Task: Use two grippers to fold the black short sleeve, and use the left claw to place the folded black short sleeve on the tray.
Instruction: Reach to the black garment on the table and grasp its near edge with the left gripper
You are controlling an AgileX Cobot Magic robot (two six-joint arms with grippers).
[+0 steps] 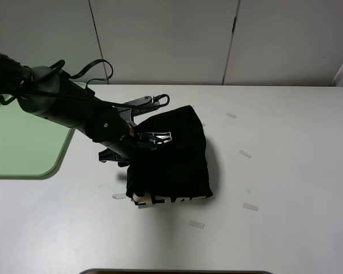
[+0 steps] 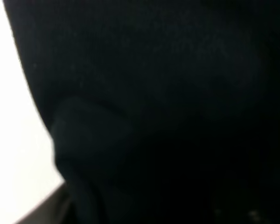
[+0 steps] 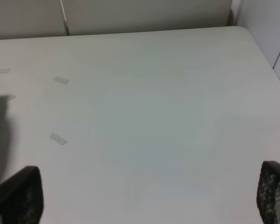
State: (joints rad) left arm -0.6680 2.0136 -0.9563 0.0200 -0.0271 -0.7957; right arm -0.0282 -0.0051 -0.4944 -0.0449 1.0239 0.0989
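The black short sleeve (image 1: 174,157) lies folded into a thick bundle in the middle of the table, with pale letters (image 1: 168,200) along its near edge. My left claw (image 1: 142,137) reaches in from the left and is pressed into the bundle's left side; its jaws are buried in cloth, so their state does not show. Black cloth (image 2: 168,93) fills the left wrist view. In the right wrist view, my right gripper (image 3: 147,198) stands open over bare table, its fingertips (image 3: 18,196) far apart. The mint-green tray (image 1: 56,162) sits at the left edge.
Small strips of clear tape (image 1: 244,153) (image 1: 250,206) (image 1: 196,224) lie on the white table right of and in front of the shirt, and a few strips of tape (image 3: 60,80) (image 3: 58,138) show in the right wrist view. A white wall runs behind the table.
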